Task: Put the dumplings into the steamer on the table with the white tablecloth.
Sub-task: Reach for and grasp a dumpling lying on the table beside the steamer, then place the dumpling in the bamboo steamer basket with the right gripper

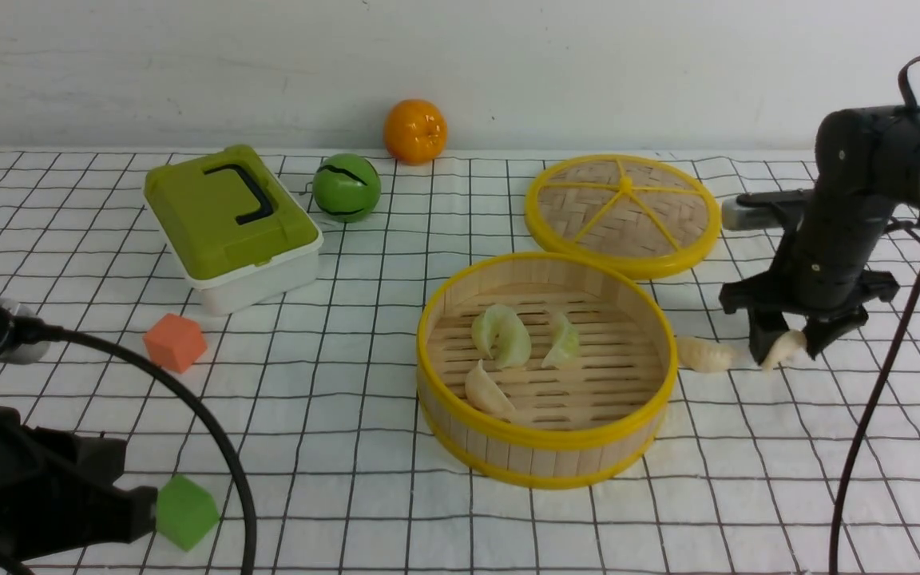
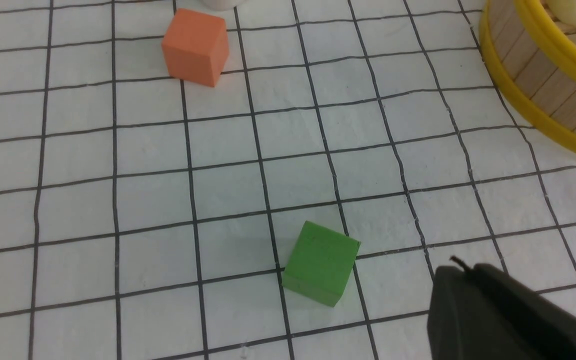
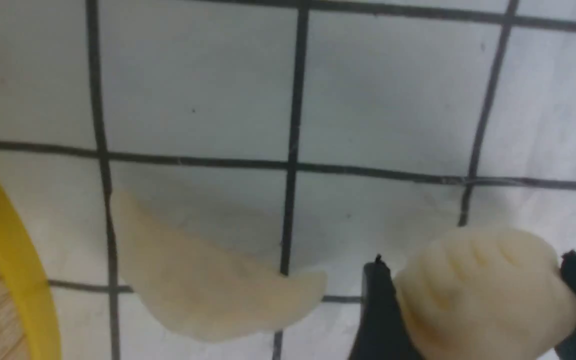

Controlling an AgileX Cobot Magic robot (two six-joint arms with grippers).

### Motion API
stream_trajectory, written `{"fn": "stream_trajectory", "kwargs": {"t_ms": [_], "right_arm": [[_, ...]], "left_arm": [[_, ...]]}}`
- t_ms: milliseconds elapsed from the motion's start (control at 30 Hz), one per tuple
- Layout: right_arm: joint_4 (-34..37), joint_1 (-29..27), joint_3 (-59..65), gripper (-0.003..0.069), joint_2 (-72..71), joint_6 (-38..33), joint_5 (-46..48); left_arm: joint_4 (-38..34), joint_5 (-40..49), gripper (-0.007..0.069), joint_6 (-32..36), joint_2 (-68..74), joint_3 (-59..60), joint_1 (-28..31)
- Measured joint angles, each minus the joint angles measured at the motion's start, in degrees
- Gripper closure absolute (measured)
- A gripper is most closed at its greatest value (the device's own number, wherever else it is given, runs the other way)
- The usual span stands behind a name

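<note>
The steamer (image 1: pixel 548 438) stands mid-table on the white tablecloth (image 1: pixel 364 319). On its slatted floor lie pale green dumplings (image 1: pixel 500 335) (image 1: pixel 562 342) and a cream one (image 1: pixel 488 391). Another cream dumpling (image 1: pixel 703 354) (image 3: pixel 203 290) lies on the cloth just right of the steamer's rim (image 3: pixel 13 260). My right gripper (image 1: pixel 783 351) (image 3: pixel 475 265) points down beside it, low over the cloth, shut on a cream dumpling (image 1: pixel 786 345) (image 3: pixel 483 290). At the near left my left gripper (image 1: pixel 136 511) (image 2: pixel 455 267) is shut and holds nothing, with its tip high above the table.
A woven lid (image 1: pixel 624 212) lies behind the steamer. A green lidded box (image 1: pixel 228 224), a green ball (image 1: pixel 346 188) and an orange (image 1: pixel 415 131) sit at the back left. An orange cube (image 1: pixel 175 342) (image 2: pixel 195 47) and a green cube (image 1: pixel 186 511) (image 2: pixel 320 262) lie at the near left.
</note>
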Motion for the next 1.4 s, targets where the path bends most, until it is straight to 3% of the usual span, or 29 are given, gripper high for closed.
{"fn": "stream_trajectory", "kwargs": {"t_ms": [233, 467, 567, 700, 767, 1000, 1400], "right_arm": [[2.43, 1.63, 0.00, 0.0246, -8.41, -4.68, 0.29], [17.88, 12.55, 0.00, 0.0246, -11.18, -21.86, 5.50], [20.44, 18.19, 0.00, 0.0246, -10.09, -29.20, 5.81], [19.52, 22.03, 0.00, 0.0246, -7.65, -31.37, 5.15], [15.50, 24.69, 0.00, 0.0246, -4.90, -32.33, 5.09], [7.39, 26.56, 0.00, 0.0246, -1.34, -32.69, 4.15], [8.50, 26.56, 0.00, 0.0247, -1.06, -34.72, -1.87]], "left_arm": [[0.00, 0.00, 0.0605, 0.00, 0.00, 0.00, 0.00], [0.00, -0.06, 0.0598, 0.00, 0.00, 0.00, 0.00], [0.00, -0.12, 0.0594, 0.00, 0.00, 0.00, 0.00], [0.00, -0.18, 0.0592, 0.00, 0.00, 0.00, 0.00], [0.00, -0.18, 0.0587, -0.05, 0.00, 0.00, 0.00], [-0.05, -0.18, 0.0582, -0.05, 0.00, 0.00, 0.00], [-0.93, -0.28, 0.0569, -0.05, 0.00, 0.00, 0.00]]}}
